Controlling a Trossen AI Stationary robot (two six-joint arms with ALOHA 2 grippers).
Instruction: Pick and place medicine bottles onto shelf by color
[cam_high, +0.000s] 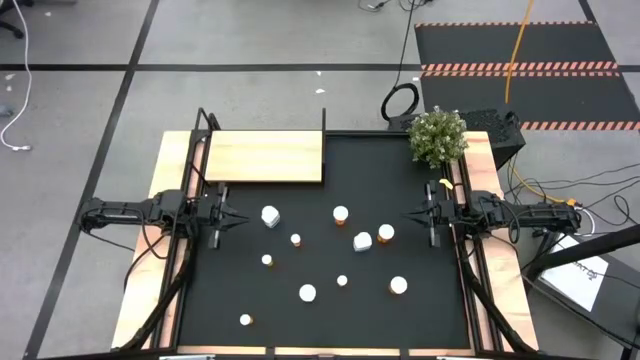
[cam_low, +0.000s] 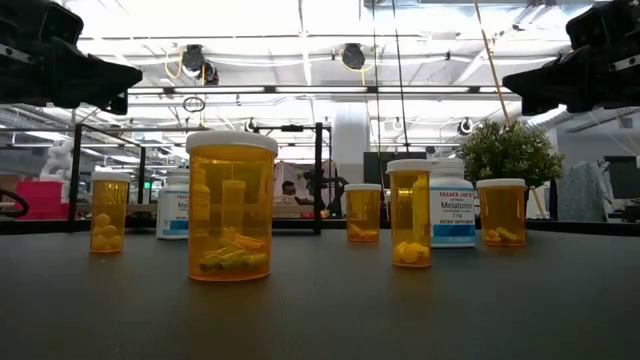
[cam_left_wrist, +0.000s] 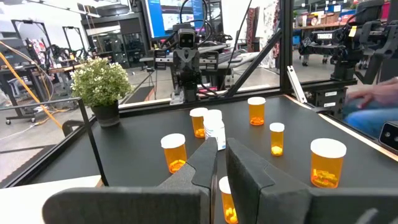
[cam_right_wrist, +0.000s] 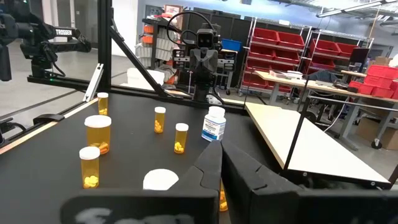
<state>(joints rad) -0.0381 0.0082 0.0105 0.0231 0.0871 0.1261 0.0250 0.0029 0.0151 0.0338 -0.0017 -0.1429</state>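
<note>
At the mat's side edges, both arms hover with empty fingers: left gripper (cam_high: 236, 217) nearly closed, right gripper (cam_high: 411, 215) closed. Between them the medicine bottles (cam_high: 341, 214) stand scattered on the bench (cam_high: 400, 170), none on the shelf (cam_high: 265, 156). The low view shows pills inside the large orange bottle (cam_low: 231, 206).

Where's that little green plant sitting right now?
Seen from above, the plant stands at the table's far right corner, just beyond the right gripper and across from the wooden shelf.
</note>
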